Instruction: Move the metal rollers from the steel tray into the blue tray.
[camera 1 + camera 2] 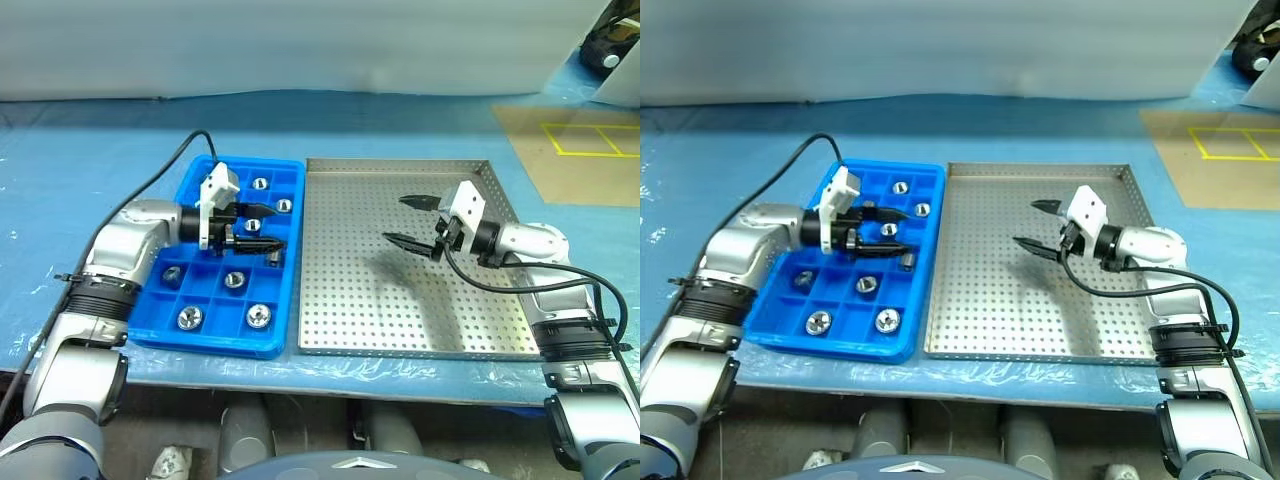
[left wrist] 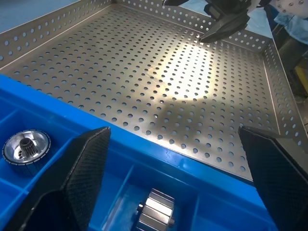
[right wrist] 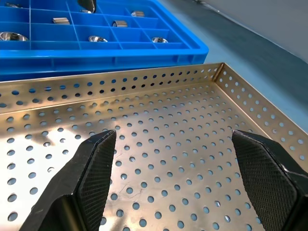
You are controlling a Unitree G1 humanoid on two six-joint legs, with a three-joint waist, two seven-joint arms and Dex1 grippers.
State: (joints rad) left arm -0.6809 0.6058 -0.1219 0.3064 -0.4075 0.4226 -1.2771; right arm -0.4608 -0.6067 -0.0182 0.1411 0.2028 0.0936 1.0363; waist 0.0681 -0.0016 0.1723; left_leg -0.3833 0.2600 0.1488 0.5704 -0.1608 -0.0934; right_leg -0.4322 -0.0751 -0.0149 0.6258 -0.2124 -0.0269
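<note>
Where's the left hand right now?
In the left eye view the left hand hangs open over the blue tray, on the robot's left, near the edge that meets the steel tray, with rollers in compartments around it.

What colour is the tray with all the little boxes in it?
Bright blue. The blue tray shows best in the left eye view, beside the steel tray.

blue tray [image 1: 290,175] middle cells hidden under left hand [image 1: 262,227], roller [image 2: 155,216] cut off by wrist view's edge
</note>
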